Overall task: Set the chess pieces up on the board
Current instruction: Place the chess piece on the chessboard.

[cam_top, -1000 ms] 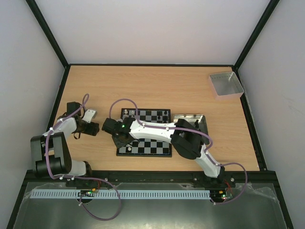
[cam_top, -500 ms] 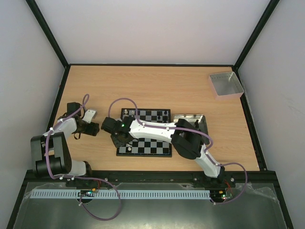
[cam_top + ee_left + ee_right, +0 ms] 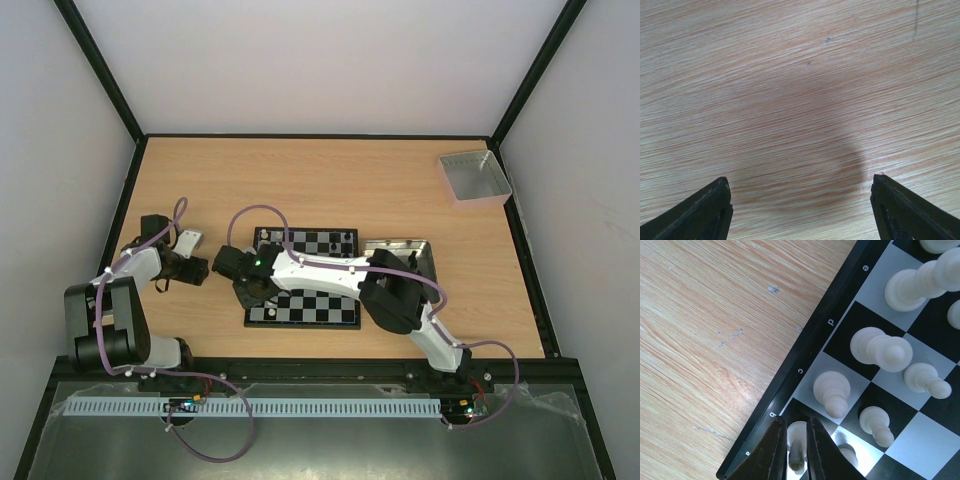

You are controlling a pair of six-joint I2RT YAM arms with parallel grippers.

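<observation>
The board (image 3: 318,304) lies mid-table, and its dark lettered border (image 3: 807,352) runs diagonally through the right wrist view. Several whitish chess pieces (image 3: 832,390) stand on the squares at its left end. My right gripper (image 3: 246,287) is over that end. Its fingers (image 3: 776,445) are shut on a whitish piece (image 3: 798,441) standing on the dark square by the border (image 3: 795,422). A few more pieces (image 3: 264,236) show along the board's far row. My left gripper (image 3: 198,266) hangs open over bare wood left of the board, with nothing between its fingertips (image 3: 800,183).
A metal tin (image 3: 423,252) sits against the board's right side, partly under the right arm. A grey square tray (image 3: 475,177) stands at the back right corner. Black frame rails edge the table.
</observation>
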